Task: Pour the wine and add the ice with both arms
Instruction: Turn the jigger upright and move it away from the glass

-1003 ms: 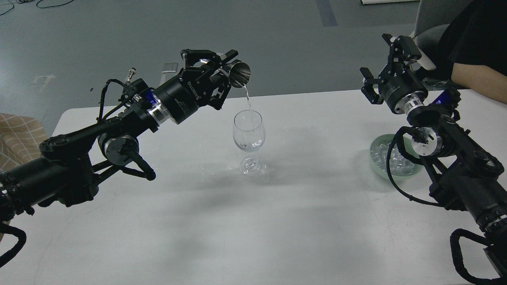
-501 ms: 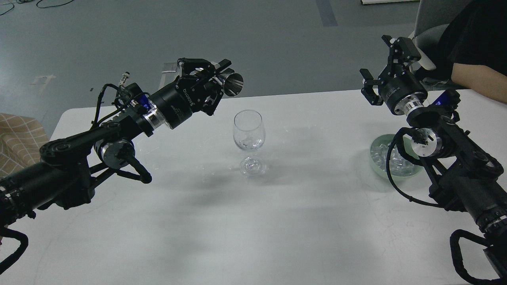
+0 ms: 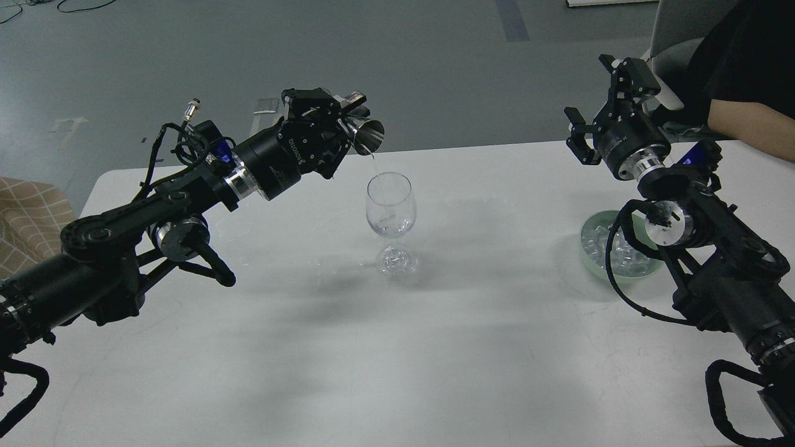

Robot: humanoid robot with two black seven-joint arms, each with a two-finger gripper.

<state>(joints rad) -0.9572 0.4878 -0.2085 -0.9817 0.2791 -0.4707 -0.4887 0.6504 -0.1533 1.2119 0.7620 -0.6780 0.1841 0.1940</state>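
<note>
My left gripper (image 3: 348, 118) is shut on a small shiny metal cup (image 3: 367, 136), tipped with its mouth down and to the right. A thin clear stream of wine (image 3: 374, 162) runs from the cup's lip toward the rim of the clear stemmed glass (image 3: 389, 212), which stands upright mid-table just below. My right gripper (image 3: 599, 102) is open and empty, raised above the table's far right. Below that arm, a pale green bowl (image 3: 590, 251) holds a heap of clear ice cubes (image 3: 624, 254), partly hidden by the arm's cable.
The white table (image 3: 397, 347) has small wet spots around the glass's foot. A person's bare forearm (image 3: 748, 127) and a chair are at the far right behind my right gripper. A tan checked cushion (image 3: 25, 214) lies off the table's left edge.
The left gripper moved the cup slightly left and down; the stream stopped, and a thin stream runs again now. The right arm has barely moved.
</note>
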